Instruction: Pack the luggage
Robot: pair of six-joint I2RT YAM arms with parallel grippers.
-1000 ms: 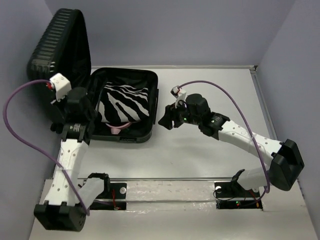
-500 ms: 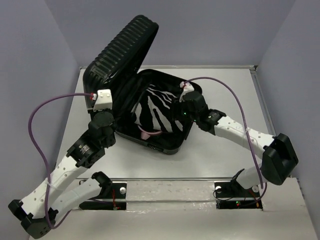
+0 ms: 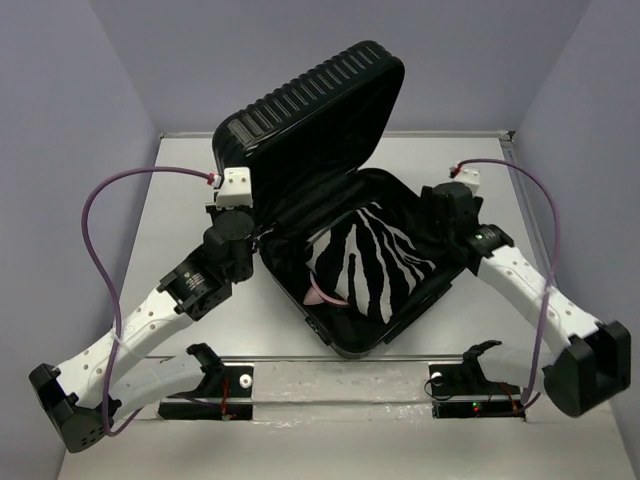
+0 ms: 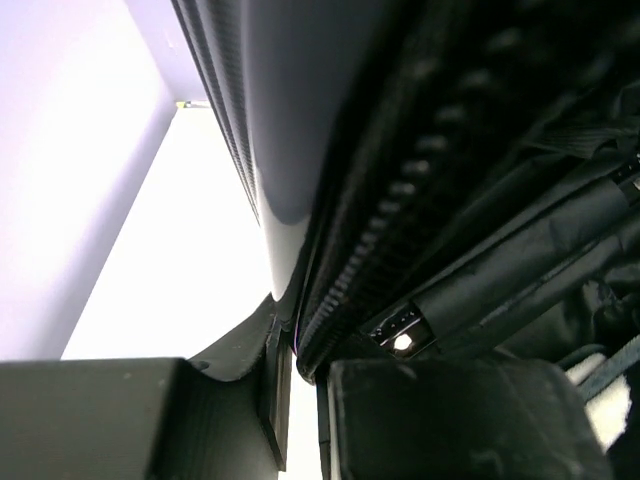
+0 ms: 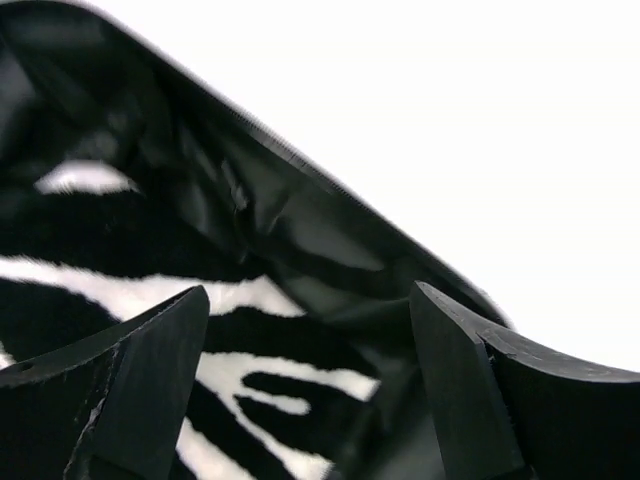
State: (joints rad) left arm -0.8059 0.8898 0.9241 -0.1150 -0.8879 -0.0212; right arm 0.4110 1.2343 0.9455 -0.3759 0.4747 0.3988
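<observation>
The luggage, a black ribbed hard-shell suitcase, lies open in the middle of the table, its lid tilted up at the back over the base. A zebra-striped pouch lies inside the base. My left gripper is at the lid's left rim. In the left wrist view the gripper is pinched on the luggage's zipper rim. My right gripper is at the base's right rim, open and empty. In the right wrist view the gripper hovers over the pouch and the lining.
The grey table ends at purple walls at the back and on both sides. A metal rail with the arm bases runs along the near edge. Purple cables loop from both wrists.
The luggage has slid to the right and turned clockwise, so its lid went from the far left to the back. Both grippers moved right with it.
</observation>
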